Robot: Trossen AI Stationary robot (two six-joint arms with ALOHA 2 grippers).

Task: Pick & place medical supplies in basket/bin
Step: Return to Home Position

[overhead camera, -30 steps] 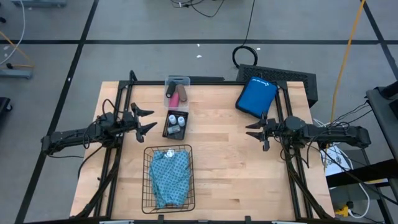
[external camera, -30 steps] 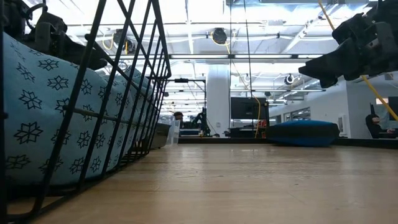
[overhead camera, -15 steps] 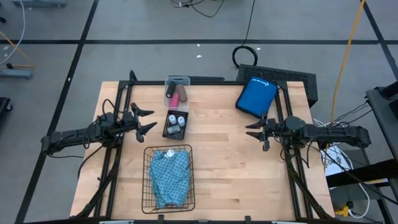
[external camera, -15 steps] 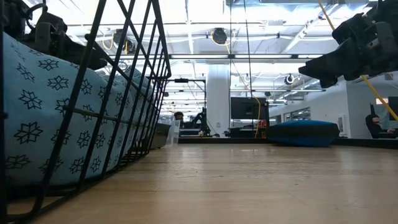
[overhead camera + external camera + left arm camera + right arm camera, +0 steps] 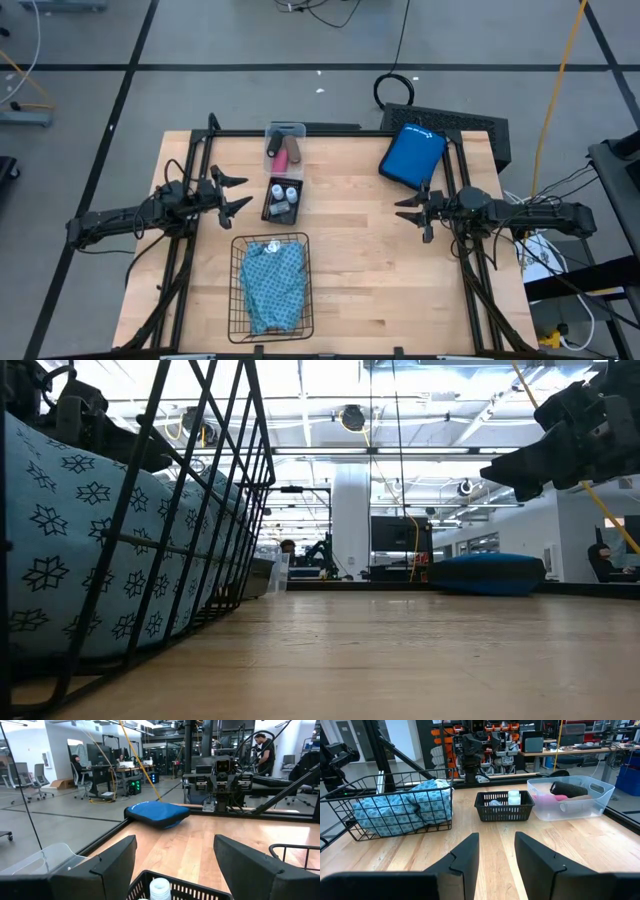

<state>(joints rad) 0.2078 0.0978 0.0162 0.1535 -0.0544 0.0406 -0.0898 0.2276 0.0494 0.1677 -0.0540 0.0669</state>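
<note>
Left tool [image 5: 240, 193] and right tool [image 5: 400, 210], both spread and empty, at opposite bench [image 5: 370, 270] sides: retract level, clear of the basket [image 5: 233, 290].

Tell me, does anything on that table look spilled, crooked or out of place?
Nothing stands out. The teal cloth lies inside the wire basket, the vials sit in the small black tray, the rolls in the clear box. The left gripper and right gripper hang open and empty at the sides.

I have open surface [image 5: 370, 250] through the middle; the wire-mesh basket [image 5: 234, 290], black tray [image 5: 266, 200] and clear bin [image 5: 285, 127] line its left side, and a blue pouch [image 5: 412, 155] blocks the back right.
</note>
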